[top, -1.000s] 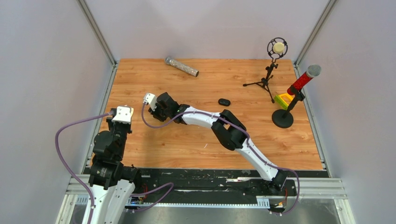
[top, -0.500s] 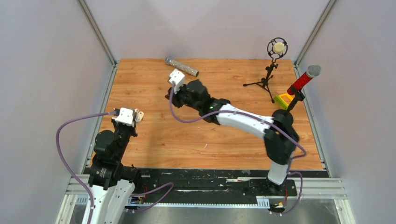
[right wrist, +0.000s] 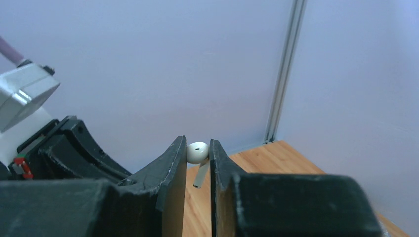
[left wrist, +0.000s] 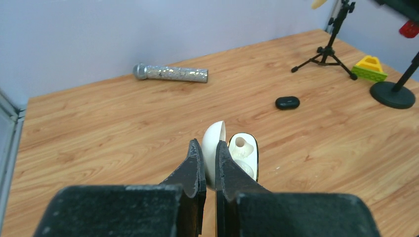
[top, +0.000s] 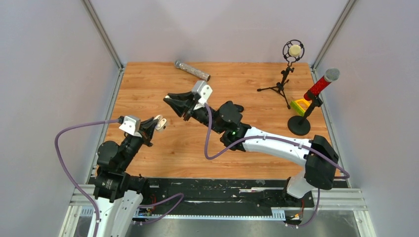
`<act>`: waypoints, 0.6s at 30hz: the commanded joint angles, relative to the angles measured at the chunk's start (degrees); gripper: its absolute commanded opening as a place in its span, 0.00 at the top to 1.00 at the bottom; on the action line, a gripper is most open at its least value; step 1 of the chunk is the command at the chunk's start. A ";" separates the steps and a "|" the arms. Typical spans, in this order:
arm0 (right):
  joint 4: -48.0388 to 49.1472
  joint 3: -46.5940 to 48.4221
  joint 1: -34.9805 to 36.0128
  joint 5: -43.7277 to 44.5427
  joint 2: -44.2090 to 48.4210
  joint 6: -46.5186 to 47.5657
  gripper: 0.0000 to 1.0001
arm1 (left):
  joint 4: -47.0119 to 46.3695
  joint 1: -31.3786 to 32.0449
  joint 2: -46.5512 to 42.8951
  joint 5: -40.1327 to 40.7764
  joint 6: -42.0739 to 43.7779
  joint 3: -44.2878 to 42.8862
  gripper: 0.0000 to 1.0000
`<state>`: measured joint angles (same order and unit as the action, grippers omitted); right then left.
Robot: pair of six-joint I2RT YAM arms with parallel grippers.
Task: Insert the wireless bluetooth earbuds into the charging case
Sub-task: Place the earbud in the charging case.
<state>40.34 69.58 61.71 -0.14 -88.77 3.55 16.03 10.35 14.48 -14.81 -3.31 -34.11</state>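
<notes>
My left gripper (left wrist: 207, 146) (top: 154, 125) is shut on the raised lid (left wrist: 213, 146) of the white charging case (left wrist: 244, 155) (top: 160, 123). It holds the case above the left part of the table, with its sockets facing the camera. My right gripper (right wrist: 197, 146) (top: 173, 103) is shut on a whitish earbud (right wrist: 197, 152), whose stem hangs down between the fingers. In the top view it hovers just right of and behind the case, pointing left and apart from it. A black roundish earbud (left wrist: 287, 102) case lies on the wood further right.
A silver glitter microphone (top: 192, 70) (left wrist: 170, 73) lies at the back of the table (top: 148, 89). A tripod mic stand (top: 285, 74), a red microphone on a round base (top: 299, 125) and a yellow-green block (top: 299, 105) stand at the right. Grey walls enclose three sides.
The right arm swung away to the back and then came round, its gripper now pointing left towards the case. The left gripper moved to the right with the case.
</notes>
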 commanded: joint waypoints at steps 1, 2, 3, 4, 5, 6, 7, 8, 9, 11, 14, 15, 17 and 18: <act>5.32 -0.23 0.68 -2.82 -1.58 0.49 1.00 | -6.20 -0.33 0.59 -2.77 -4.42 -0.13 1.00; 5.40 -0.40 0.69 -3.18 -1.78 0.11 1.00 | -6.96 -0.33 0.57 -3.03 -4.95 -0.19 1.00; 5.74 -0.49 0.69 -3.43 -2.02 -0.37 1.00 | -7.37 -0.33 0.66 -3.21 -5.26 -0.20 1.00; 6.00 -0.57 0.69 -3.87 -2.21 -0.66 1.00 | -7.87 -0.33 0.69 -3.34 -6.19 -0.18 1.00; 6.06 -0.61 0.77 -4.61 -2.46 -0.62 1.00 | -8.08 -0.33 0.85 -3.23 -6.63 -0.02 1.00; 6.02 -0.46 0.92 -4.93 -2.77 -0.26 1.00 | -8.29 -0.33 0.92 -2.56 -7.21 0.17 1.00; 5.92 -0.43 1.15 -4.80 -3.11 0.12 1.00 | -8.34 -0.33 1.21 -2.09 -7.36 0.51 1.00; 5.90 -0.46 1.28 -4.65 -3.58 0.28 1.00 | -8.53 -0.33 1.28 -1.24 -7.40 0.65 1.00; 5.85 -0.49 1.38 -4.77 -3.84 0.31 1.00 | -8.63 -0.33 1.41 -0.95 -7.40 0.83 1.00; 6.41 -0.95 1.52 -5.16 -4.51 0.08 1.00 | -9.33 -0.33 1.58 -0.65 -8.09 0.81 1.00; 8.00 -1.64 1.62 -6.28 -5.19 -0.56 1.00 | -10.96 -0.33 1.64 -1.09 -9.42 0.73 1.00; 8.49 -1.85 1.63 -6.82 -5.35 -0.82 1.00 | -11.38 -0.33 1.74 -1.14 -9.65 0.67 1.00; 9.02 -2.11 1.66 -7.60 -5.58 -1.22 1.00 | -11.75 -0.33 1.85 -1.08 -10.15 0.70 1.00; 9.12 -2.21 1.66 -7.92 -5.64 -1.38 1.00 | -11.78 -0.33 1.86 -0.70 -10.67 0.71 1.00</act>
<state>45.17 68.03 62.98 -5.45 -93.80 3.49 8.86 10.35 15.97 -16.16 -11.20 -33.28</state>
